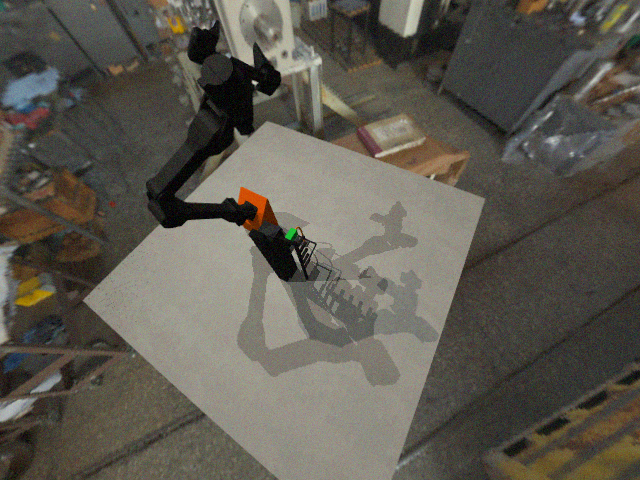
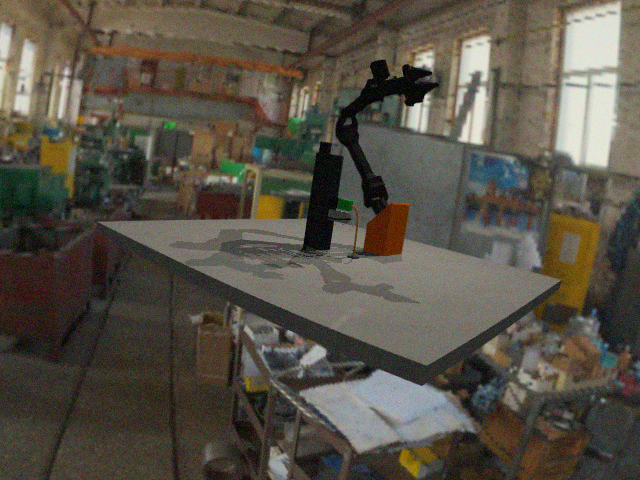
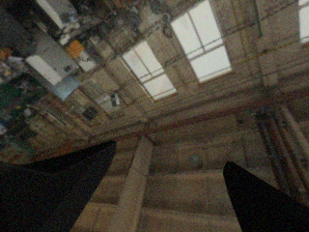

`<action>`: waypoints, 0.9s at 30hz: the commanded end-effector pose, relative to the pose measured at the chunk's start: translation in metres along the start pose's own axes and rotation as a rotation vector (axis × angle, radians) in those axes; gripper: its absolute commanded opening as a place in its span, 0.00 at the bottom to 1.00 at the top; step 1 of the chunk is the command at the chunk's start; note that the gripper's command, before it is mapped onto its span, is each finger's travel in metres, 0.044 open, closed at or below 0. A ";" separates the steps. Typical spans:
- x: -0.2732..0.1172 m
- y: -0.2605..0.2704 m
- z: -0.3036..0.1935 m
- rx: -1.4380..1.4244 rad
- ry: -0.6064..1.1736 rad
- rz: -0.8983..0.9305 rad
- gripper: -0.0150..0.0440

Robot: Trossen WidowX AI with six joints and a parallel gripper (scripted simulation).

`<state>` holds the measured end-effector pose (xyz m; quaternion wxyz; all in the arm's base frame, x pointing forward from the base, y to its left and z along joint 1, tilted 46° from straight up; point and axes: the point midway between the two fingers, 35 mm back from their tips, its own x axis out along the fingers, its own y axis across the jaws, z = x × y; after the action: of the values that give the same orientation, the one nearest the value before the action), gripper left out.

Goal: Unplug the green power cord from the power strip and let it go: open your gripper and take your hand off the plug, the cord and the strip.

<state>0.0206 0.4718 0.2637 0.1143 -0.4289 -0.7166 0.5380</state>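
Nothing is sitting between the gripper's (image 2: pixel 419 85) wide-spread fingers, raised high off the table's far edge, while the green plug (image 2: pixel 344 204) is staying seated in the upright power strip (image 2: pixel 322 196).

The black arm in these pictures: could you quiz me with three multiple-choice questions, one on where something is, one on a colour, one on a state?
1. Where is the gripper relative to the green plug?
A. Touching it
B. Raised high above it, well apart
C. Lying on the table beside it

2. What colour is the block beside the tall black power strip?
A. Orange
B. Blue
C. White

3. How do the gripper's fingers stand?
A. Shut on the plug
B. Shut on nothing
C. Wide open, holding nothing

Answers:
1 B: the exterior view shows the arm's end far above the table, with the plug low on the strip.
2 A: the top and exterior views both show it orange.
3 C: the wrist view shows only the wall and windows between the fingers.
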 end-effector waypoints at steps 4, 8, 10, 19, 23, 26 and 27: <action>-0.008 0.042 -0.003 0.223 0.055 0.144 0.75; -0.030 0.109 0.002 0.569 0.163 0.372 0.58; -0.044 0.140 0.009 0.734 0.226 0.486 0.53; -0.134 0.248 0.071 1.371 0.586 1.012 0.53; -0.184 0.274 0.110 1.583 0.795 1.268 0.53; -0.223 0.284 0.140 1.693 0.969 1.469 0.53; -0.236 0.285 0.150 1.718 1.029 1.537 0.53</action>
<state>0.2031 0.2600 0.0344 0.2864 -0.6728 0.3165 0.6043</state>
